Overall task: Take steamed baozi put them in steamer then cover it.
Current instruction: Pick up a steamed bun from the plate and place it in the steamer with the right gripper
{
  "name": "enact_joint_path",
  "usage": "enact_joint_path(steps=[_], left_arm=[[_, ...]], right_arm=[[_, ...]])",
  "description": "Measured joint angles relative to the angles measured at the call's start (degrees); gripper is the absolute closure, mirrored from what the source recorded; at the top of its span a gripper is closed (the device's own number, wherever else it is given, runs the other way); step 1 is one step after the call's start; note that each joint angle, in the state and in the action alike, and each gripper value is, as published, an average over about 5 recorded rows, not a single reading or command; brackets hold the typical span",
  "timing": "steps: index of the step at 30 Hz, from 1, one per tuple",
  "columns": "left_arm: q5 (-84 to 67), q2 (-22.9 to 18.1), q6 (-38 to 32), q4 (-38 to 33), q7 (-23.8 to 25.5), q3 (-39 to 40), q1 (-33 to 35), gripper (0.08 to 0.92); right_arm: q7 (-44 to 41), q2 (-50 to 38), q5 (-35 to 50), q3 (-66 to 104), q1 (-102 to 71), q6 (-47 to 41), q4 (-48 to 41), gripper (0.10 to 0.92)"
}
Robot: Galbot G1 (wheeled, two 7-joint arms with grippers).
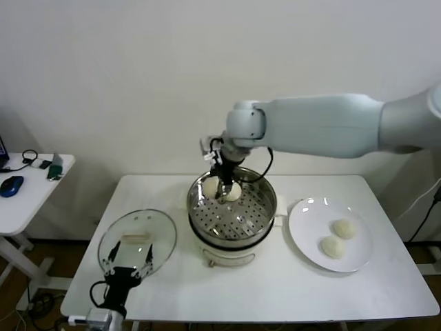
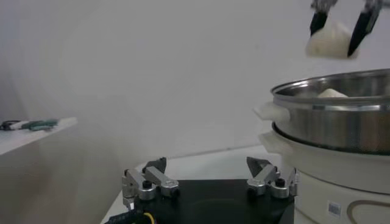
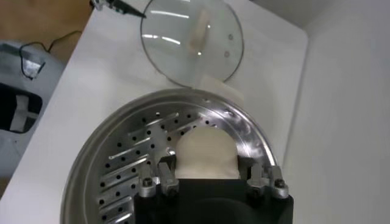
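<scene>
My right gripper [image 1: 224, 185] is shut on a cream-white baozi [image 3: 206, 155] and holds it just above the far left part of the steel steamer [image 1: 232, 219]. The left wrist view shows this baozi [image 2: 329, 45] raised over the rim. A second baozi [image 2: 332, 93] lies inside the basket. Two more baozi [image 1: 344, 228] [image 1: 333, 247] lie on the white plate [image 1: 306, 227] to the right. The glass cover [image 1: 137, 241] lies flat on the table, left of the steamer. My left gripper [image 1: 129, 265] is open and empty at the cover's near edge.
The steamer sits on a white pot base [image 1: 231, 256] in the middle of the white table [image 1: 275, 289]. A side table [image 1: 27, 193] with a mouse and cables stands far left. The wall is close behind.
</scene>
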Motion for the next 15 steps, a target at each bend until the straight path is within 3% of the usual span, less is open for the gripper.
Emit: enact_joint_path(steps=[15], left_arm=[[0.40, -0.60, -0.08, 0.13, -0.05, 0.27, 0.00, 0.177]], right_arm=[[2.55, 3.83, -3.70, 0.69, -7.74, -0.73, -5.20, 0.349]])
